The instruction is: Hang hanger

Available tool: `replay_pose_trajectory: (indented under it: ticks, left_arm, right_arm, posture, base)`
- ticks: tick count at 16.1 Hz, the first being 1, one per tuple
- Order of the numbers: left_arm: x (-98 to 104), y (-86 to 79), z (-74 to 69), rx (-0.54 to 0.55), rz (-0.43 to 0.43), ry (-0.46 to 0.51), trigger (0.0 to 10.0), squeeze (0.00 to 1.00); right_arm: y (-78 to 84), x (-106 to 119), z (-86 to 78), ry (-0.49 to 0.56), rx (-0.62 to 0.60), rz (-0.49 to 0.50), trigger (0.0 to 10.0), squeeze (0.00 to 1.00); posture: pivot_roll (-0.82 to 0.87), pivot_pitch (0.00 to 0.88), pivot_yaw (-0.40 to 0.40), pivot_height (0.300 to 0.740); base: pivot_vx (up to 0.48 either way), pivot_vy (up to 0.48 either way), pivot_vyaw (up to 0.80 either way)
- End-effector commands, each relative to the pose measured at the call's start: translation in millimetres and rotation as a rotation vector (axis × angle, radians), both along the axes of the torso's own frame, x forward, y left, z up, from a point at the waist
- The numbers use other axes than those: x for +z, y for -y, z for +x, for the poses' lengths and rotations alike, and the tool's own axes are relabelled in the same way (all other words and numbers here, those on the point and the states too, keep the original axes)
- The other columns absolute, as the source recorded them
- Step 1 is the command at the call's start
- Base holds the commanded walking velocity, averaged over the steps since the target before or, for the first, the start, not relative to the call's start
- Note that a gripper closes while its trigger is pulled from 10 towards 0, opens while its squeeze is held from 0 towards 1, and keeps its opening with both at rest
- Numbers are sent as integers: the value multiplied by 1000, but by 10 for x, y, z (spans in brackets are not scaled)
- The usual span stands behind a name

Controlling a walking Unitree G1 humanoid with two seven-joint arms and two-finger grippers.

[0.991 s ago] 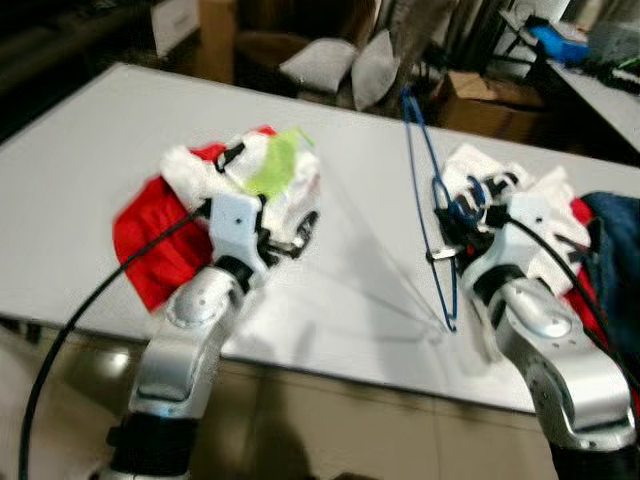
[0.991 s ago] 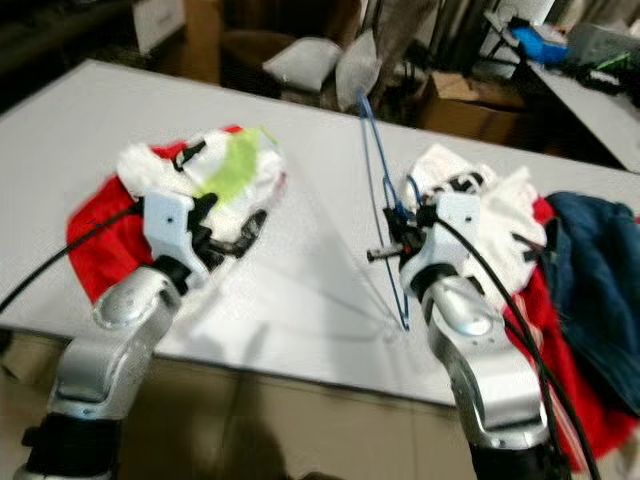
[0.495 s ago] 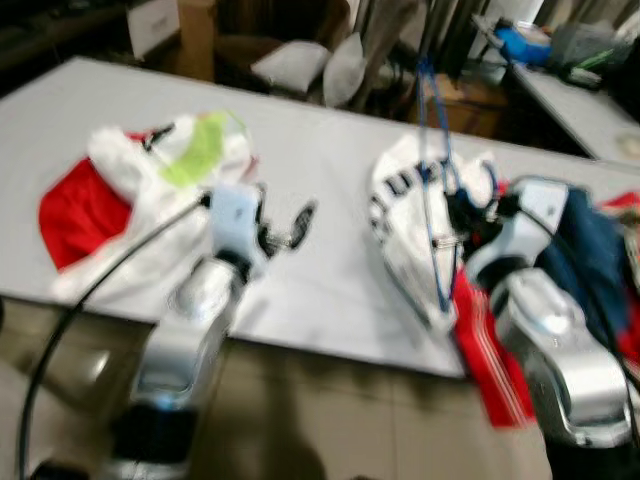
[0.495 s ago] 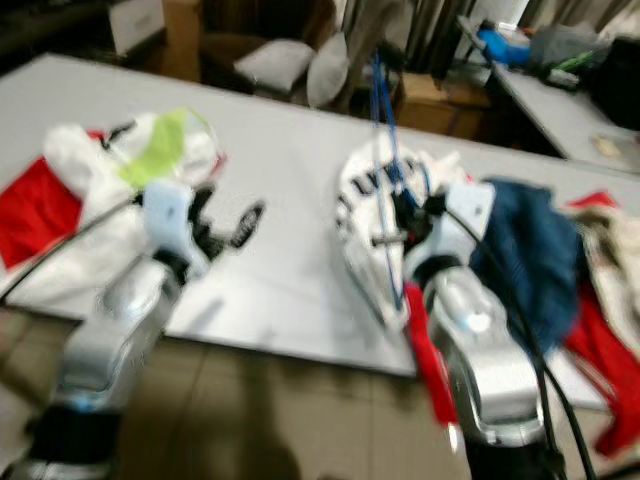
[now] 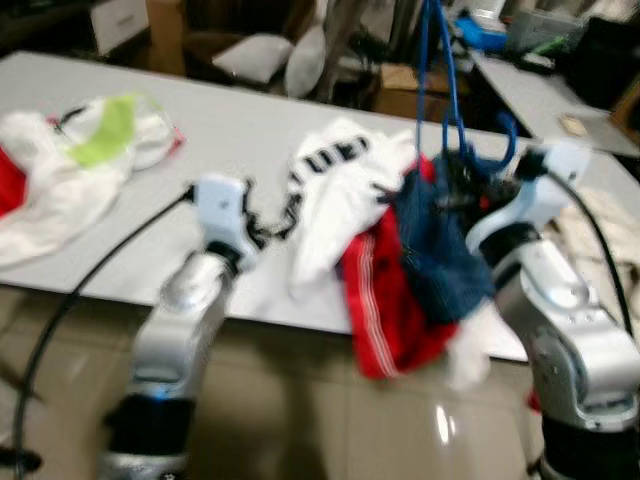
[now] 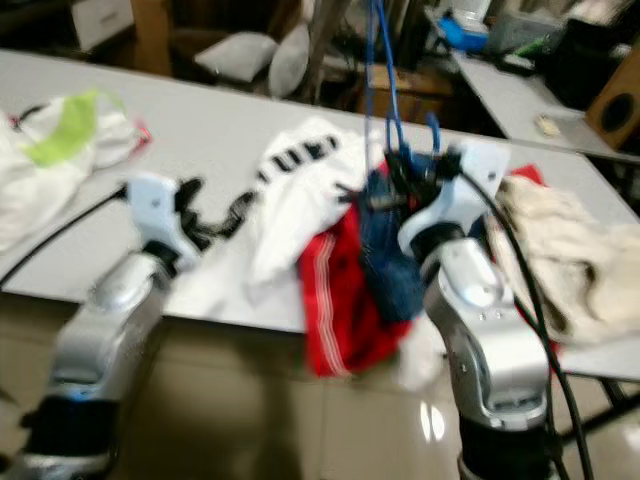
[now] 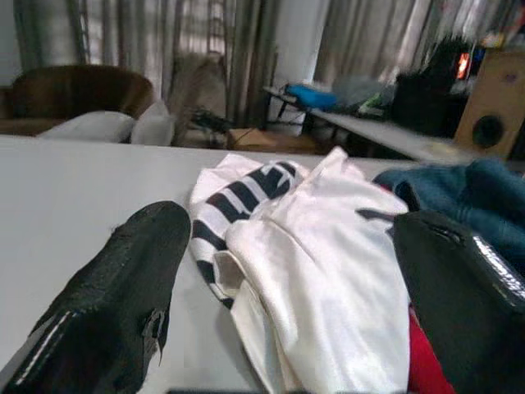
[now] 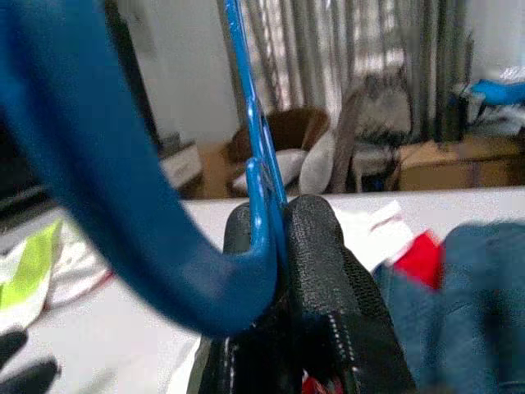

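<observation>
Two claws are up over the worktop. My right claw is clamped on the blue hanger, which stands upright above the heap of clothes. My left claw hovers spread apart and empty, low over the worktop, just before the white striped garment.

The risk I see: the hanger is thin and pinched near its hook, so it could twist or slip between my fingers if I swing it. It stands just above the blue garment and the red shorts draped over the worktop edge; catching either could drag it to the floor. No rail is in sight, and boxes, cushions and a second table crowd the far side.
</observation>
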State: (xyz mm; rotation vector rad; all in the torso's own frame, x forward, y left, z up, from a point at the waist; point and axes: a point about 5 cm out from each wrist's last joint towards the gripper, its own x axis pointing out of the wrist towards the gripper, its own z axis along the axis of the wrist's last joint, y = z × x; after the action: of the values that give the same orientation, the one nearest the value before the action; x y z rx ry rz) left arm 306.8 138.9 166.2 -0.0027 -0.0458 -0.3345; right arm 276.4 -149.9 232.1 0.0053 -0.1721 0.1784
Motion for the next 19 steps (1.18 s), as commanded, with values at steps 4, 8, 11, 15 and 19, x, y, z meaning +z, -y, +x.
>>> replay_pose_trajectory:
  ticks: [4, 8, 11, 15, 19]
  left_arm:
    - [7, 85, 14, -30, 6, 8, 10000, 741]
    - [-45, 100, -13, -51, 41, 3, 10000, 749]
    - [-127, 94, -51, -79, 70, -7, 10000, 725]
    - [-119, 70, -149, -398, 183, 35, 10000, 1000]
    - [-236, 107, -69, -618, 468, 41, 10000, 1000]
  right_arm:
    - [218, -103, -76, -63, -109, -12, 10000, 0]
    - [331, -202, -159, -114, -169, -49, 10000, 0]
    - [415, -308, -244, -156, -190, -98, 10000, 0]
    - [576, -429, -426, -205, -81, -96, 10000, 0]
    - [815, -596, -548, -276, -128, -153, 10000, 0]
  posture:
    - [-86, 0, -89, 740]
    - [-92, 0, -82, 740]
    - [-96, 0, -82, 740]
    - [-109, 0, -68, 740]
    - [-138, 0, -28, 740]
  base:
    - [0, 480, -800]
    - [0, -240, -350]
    - [0, -320, 0]
    - [0, 0, 0]
    - [0, 0, 0]
